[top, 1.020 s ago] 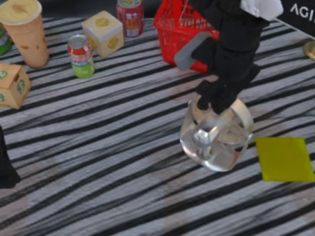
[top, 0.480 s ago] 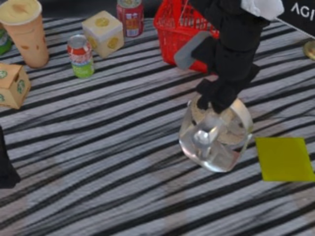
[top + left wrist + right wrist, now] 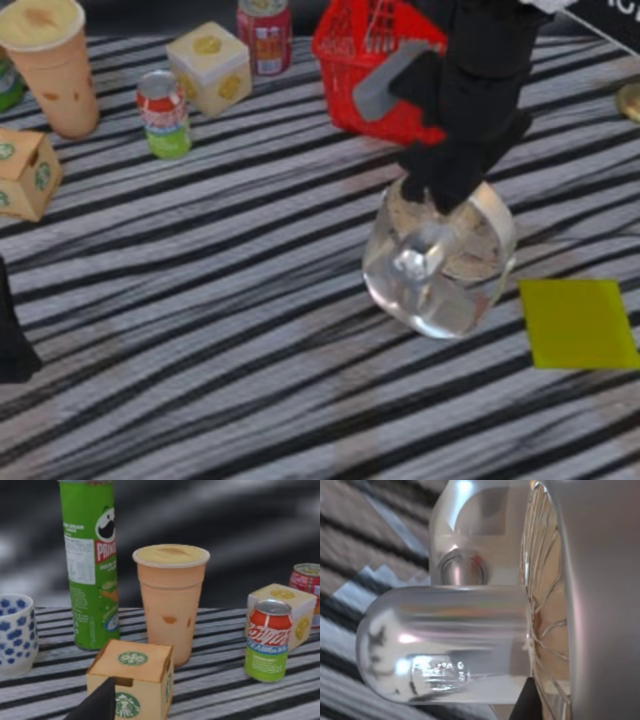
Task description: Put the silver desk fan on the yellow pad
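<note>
The silver desk fan (image 3: pixel 440 280) is right of the table's middle, its chrome ring and hub tilted toward the camera above. My right gripper (image 3: pixel 440 200) reaches down from the far right and is shut on the fan's top rim. In the right wrist view the fan's (image 3: pixel 450 640) rounded motor housing and wire grille fill the picture, with one dark fingertip (image 3: pixel 525 702) against the grille. The yellow pad (image 3: pixel 580 322) lies flat just right of the fan, bare and apart from it. My left gripper (image 3: pixel 10 345) is parked at the left edge.
A red basket (image 3: pixel 370 60) stands behind the right arm. At the far left are a tan cup (image 3: pixel 50 62), a green-bottomed can (image 3: pixel 163 113), a cream box (image 3: pixel 210 66), a red can (image 3: pixel 264 35) and a brown carton (image 3: pixel 22 172). A Pringles tube (image 3: pixel 90 565) stands behind them.
My right gripper and the fan have shifted a little toward the far side of the top view, the fan looking slightly raised. The pad and the left arm have not moved.
</note>
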Motion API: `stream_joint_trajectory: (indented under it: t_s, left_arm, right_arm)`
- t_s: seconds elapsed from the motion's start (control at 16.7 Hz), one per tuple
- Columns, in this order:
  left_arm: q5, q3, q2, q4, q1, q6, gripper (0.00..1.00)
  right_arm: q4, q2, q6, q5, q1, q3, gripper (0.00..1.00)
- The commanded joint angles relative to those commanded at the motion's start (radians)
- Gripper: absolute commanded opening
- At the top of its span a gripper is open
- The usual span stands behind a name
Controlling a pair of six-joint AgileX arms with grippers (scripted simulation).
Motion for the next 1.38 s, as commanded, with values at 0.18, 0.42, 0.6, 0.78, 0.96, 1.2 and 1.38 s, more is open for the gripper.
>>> stream_joint_trajectory:
  t_s: [0.18, 0.42, 0.6, 0.78, 0.96, 1.2, 1.38]
  left_arm:
    - [0.000, 0.000, 0.000, 0.000, 0.000, 0.000, 1.00]
    - [0.000, 0.000, 0.000, 0.000, 0.000, 0.000, 1.00]
    - [0.000, 0.000, 0.000, 0.000, 0.000, 0.000, 1.00]
    - [0.000, 0.000, 0.000, 0.000, 0.000, 0.000, 1.00]
    - [0.000, 0.000, 0.000, 0.000, 0.000, 0.000, 1.00]
    - [0.000, 0.000, 0.000, 0.000, 0.000, 0.000, 1.00]
    - [0.000, 0.000, 0.000, 0.000, 0.000, 0.000, 1.00]
  right_arm:
    - [-0.096, 0.016, -0.003, 0.000, 0.005, 0.118, 0.00]
    - [-0.124, 0.020, -0.003, 0.000, 0.007, 0.147, 0.00]
    - [-0.121, 0.014, 0.008, 0.000, 0.002, 0.142, 0.00]
    - [-0.111, -0.012, 0.102, -0.003, -0.008, 0.113, 0.00]
    - [-0.086, -0.066, 0.292, -0.007, -0.029, 0.061, 0.00]
    - [-0.033, -0.170, 0.687, -0.012, -0.072, -0.034, 0.00]
    - [0.011, -0.258, 1.045, -0.016, -0.110, -0.122, 0.00]
